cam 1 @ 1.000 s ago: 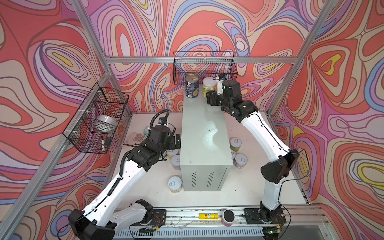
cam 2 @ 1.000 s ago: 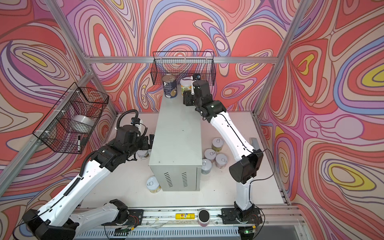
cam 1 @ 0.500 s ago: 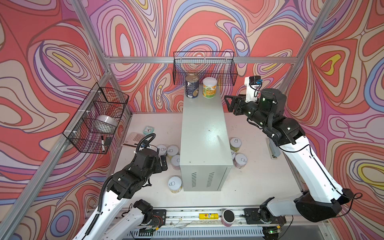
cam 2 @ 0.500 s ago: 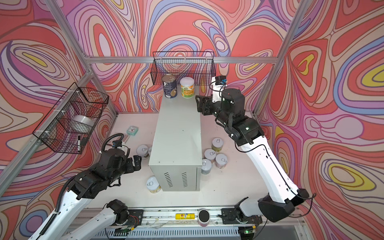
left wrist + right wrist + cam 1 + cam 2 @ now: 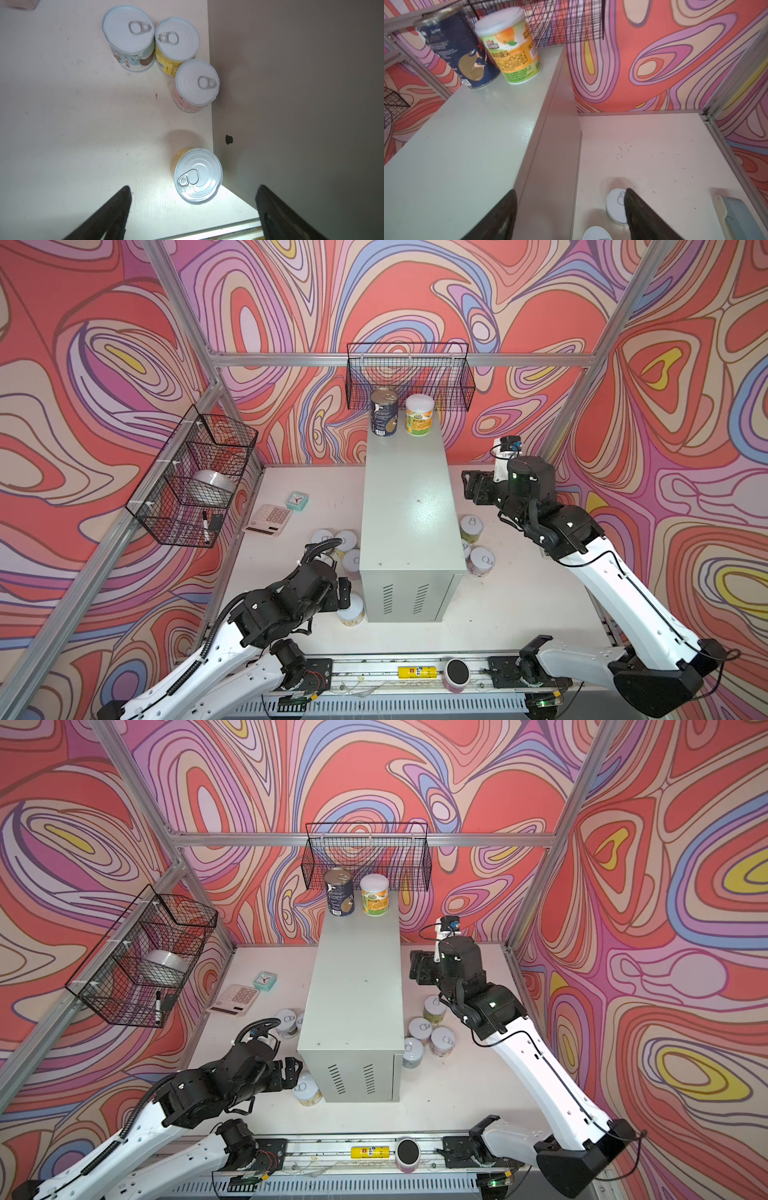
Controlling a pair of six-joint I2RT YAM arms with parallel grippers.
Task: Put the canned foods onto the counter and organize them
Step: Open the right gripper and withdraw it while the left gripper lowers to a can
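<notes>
Atop counter point(image 5: 409, 510), two cans point(image 5: 384, 412), perhaps touching.

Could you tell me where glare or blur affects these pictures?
In both top views, a glare patch sits on the glossy top of the cabinet; in the left wrist view, the lid of the nearest can gleams white; in the right wrist view, the dark-blue tin and the orange can look blurred.

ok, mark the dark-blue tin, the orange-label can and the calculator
dark-blue tin point(image 5: 384, 420): in a top view, on its label.
orange-label can point(image 5: 419, 423): in a top view, on its label.
calculator point(image 5: 274, 515): in a top view, on its keypad.
</notes>
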